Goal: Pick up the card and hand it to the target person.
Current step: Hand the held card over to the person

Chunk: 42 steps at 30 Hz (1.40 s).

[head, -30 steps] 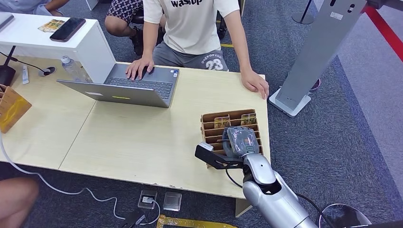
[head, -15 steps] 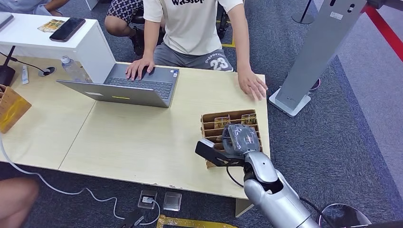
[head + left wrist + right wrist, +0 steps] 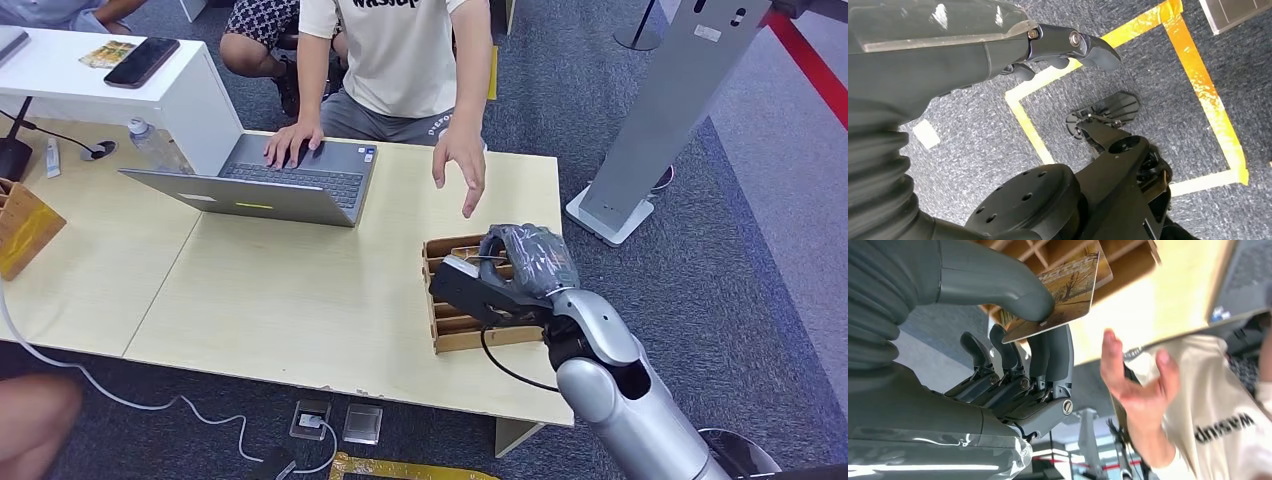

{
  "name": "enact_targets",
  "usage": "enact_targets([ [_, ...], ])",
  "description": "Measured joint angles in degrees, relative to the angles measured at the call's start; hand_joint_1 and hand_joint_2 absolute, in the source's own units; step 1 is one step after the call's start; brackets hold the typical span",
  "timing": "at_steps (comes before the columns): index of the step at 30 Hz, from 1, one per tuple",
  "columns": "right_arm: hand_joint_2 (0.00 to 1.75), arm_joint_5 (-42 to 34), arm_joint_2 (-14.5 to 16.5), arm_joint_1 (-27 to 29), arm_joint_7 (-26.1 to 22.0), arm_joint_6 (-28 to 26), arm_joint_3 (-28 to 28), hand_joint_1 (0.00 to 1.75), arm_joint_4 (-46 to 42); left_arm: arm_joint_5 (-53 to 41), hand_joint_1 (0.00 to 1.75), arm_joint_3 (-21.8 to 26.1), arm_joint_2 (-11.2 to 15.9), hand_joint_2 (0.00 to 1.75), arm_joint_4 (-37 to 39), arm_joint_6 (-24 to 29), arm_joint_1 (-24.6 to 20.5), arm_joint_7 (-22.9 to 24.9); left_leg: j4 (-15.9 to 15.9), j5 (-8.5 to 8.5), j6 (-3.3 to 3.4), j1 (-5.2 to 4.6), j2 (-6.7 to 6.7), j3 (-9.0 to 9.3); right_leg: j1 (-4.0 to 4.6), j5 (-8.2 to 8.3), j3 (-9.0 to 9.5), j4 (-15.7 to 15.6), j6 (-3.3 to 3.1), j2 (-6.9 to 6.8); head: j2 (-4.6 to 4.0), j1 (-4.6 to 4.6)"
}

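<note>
My right hand hovers over the far end of the wooden card rack near the table's right edge. In the right wrist view its thumb and fingers pinch a brown picture card, lifted clear of the rack's slots. The seated person in a white shirt reaches an open hand toward my hand; that palm is close beyond the card. My left hand hangs over the carpet, fingers loose and holding nothing.
An open laptop sits on the table with the person's other hand on its keys. A white box with a phone, a water bottle and a brown box are at the left. A grey stand rises beyond the table's right end.
My right hand has risen from the rack and moved toward the person with the card. The person's hand has lifted off the table and come toward mine.
</note>
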Motion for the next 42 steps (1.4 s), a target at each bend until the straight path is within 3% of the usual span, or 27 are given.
enact_targets([
  [5,1.75,2.8,-0.2,-0.5,-3.4,-3.6,-0.3,1.45,-2.8,0.4,0.0,0.0,0.0,1.75,0.0,-0.1,0.1,-0.3,0.0,0.0,0.0,0.0,0.0,0.0,0.0,0.0,0.01,0.0,0.0,0.0,0.0,-0.03],
  [10,1.75,6.8,0.8,-0.7,-9.8,-13.0,-0.7,1.45,-1.4,0.4,0.0,0.0,0.0,1.75,0.0,-0.3,0.1,-0.3,0.0,0.0,0.0,0.0,-0.01,-0.02,0.0,0.0,0.02,0.0,0.0,0.0,0.0,-0.01],
  [19,1.75,10.9,3.7,-1.4,-18.5,-31.6,-2.8,1.45,10.0,-0.1,0.0,0.0,-0.3,1.75,0.0,-0.9,-0.6,-0.3,0.0,0.0,0.0,0.0,-0.03,-0.02,0.0,0.0,0.01,0.0,0.0,-0.02,0.0,0.02],
  [25,1.75,11.7,5.3,-1.9,-20.3,-36.8,-3.7,1.45,17.7,-0.6,0.0,0.0,-0.3,1.75,0.0,-1.5,-1.0,-0.3,0.0,0.0,0.0,0.0,-0.04,-0.03,0.0,0.0,0.01,0.0,0.0,-0.03,0.0,-0.05],
  [29,1.75,11.7,5.8,-1.9,-20.4,-37.3,-4.0,0.0,20.5,-0.7,0.0,0.0,-0.4,1.75,0.0,-2.4,-1.0,-1.1,0.0,0.0,0.0,0.0,-0.04,-0.04,0.0,0.0,0.01,0.0,0.0,-0.03,0.0,-0.03],
  [30,1.75,11.6,5.9,-1.9,-20.4,-37.4,-4.1,0.0,20.9,-0.8,0.0,0.0,-0.4,1.75,0.0,-2.6,-1.0,-1.3,0.0,0.0,0.0,0.0,-0.03,-0.04,0.0,0.0,0.01,0.0,0.0,-0.02,0.0,-0.03],
  [34,1.75,11.1,6.2,-1.8,-20.4,-38.1,-4.1,0.0,22.2,-1.0,0.0,0.0,-0.4,0.0,0.0,-2.9,-1.0,-1.9,0.0,0.0,0.0,0.0,-0.03,-0.03,0.0,0.0,0.0,0.0,0.0,-0.02,0.0,-0.01],
  [37,1.75,6.2,6.3,-1.2,-21.3,-37.9,-4.4,0.0,22.3,-0.6,0.0,0.0,-0.4,0.0,0.0,-2.4,-0.8,-2.0,0.0,0.0,0.0,0.0,-0.03,-0.02,0.0,0.0,0.0,0.0,0.0,-0.02,0.0,-0.01],
  [42,1.75,-8.6,6.1,1.2,-24.1,-35.5,-6.2,0.0,20.5,0.3,0.0,0.1,-0.3,0.0,0.0,-1.7,-0.1,-2.0,0.0,0.0,0.0,0.0,-0.02,-0.02,0.0,0.0,-0.01,0.0,0.0,-0.01,0.0,-0.02],
])
